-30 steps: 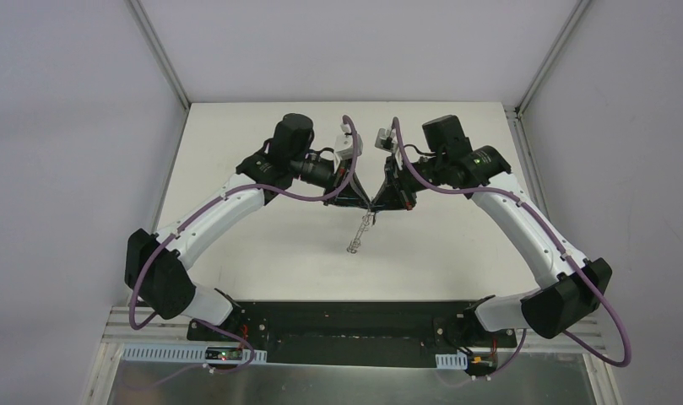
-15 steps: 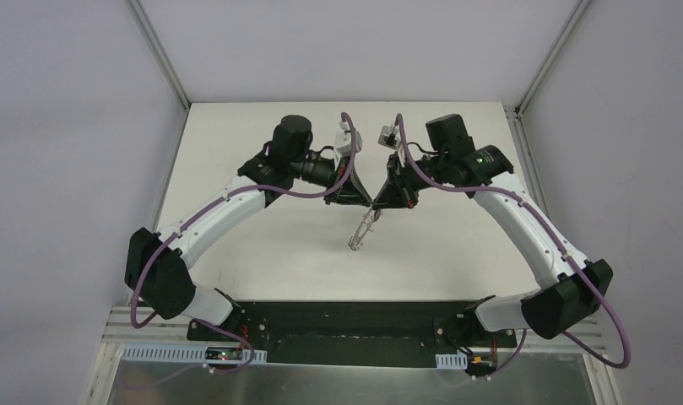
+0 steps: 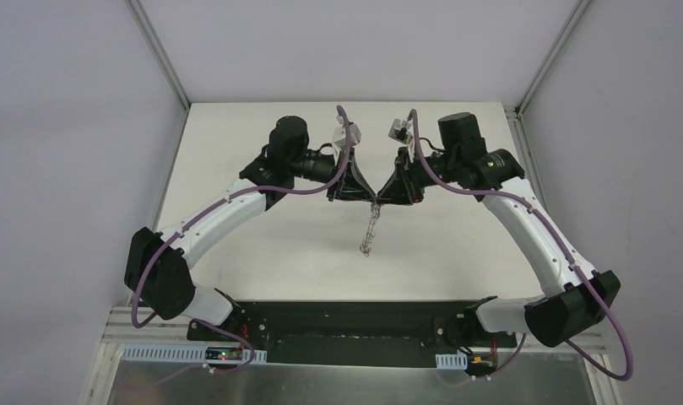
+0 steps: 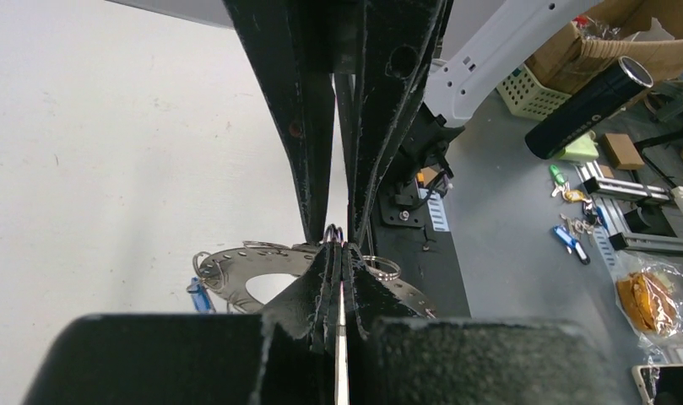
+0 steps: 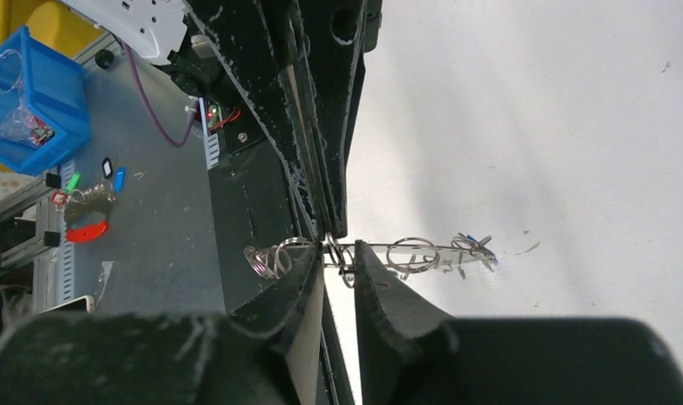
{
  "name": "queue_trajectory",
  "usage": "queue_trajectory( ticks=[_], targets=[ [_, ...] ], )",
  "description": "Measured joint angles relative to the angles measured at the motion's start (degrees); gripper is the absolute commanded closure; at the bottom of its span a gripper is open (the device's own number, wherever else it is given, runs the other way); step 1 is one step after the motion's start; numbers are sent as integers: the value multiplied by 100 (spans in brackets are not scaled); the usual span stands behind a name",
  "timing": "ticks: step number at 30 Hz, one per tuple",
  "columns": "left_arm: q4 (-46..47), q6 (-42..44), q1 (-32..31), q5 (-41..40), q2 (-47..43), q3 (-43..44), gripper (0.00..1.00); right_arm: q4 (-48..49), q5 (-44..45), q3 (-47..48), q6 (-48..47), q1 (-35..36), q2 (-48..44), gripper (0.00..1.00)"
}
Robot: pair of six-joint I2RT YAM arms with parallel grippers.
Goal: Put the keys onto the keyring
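pinching the keyring (image 4: 236, 272), the left tool (image 4: 339, 251) is closed tight; the right tool (image 5: 338, 250) gapes slightly around it.

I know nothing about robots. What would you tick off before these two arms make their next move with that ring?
1. Left tool shut on the keyring: ok.
2. Right tool open: ok, a gap shows between its fingers.
3. Right tool clear of the ring: not ok, a wire loop sits in that gap.
4. Blue key on the keyring: ok, it hangs at the ring's edge.
5. Black key on the keyring: cannot tell, it does not show in any view.
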Motion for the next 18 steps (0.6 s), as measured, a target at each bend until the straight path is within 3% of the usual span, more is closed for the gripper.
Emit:
queue_trajectory(
  ticks=[5,11,18],
  targets=[
    [1342,-1174,94,-22,-11,-424,100,448,-42,-275,227,-210,-278,62],
    [2887,-2629,184,-116,-11,-750,100,896,-59,-507,496,-411,-647,62],
    [3560,-3220,186,-212,-9,-811,100,1189,-98,-546,684,-426,-673,64]
  ],
)
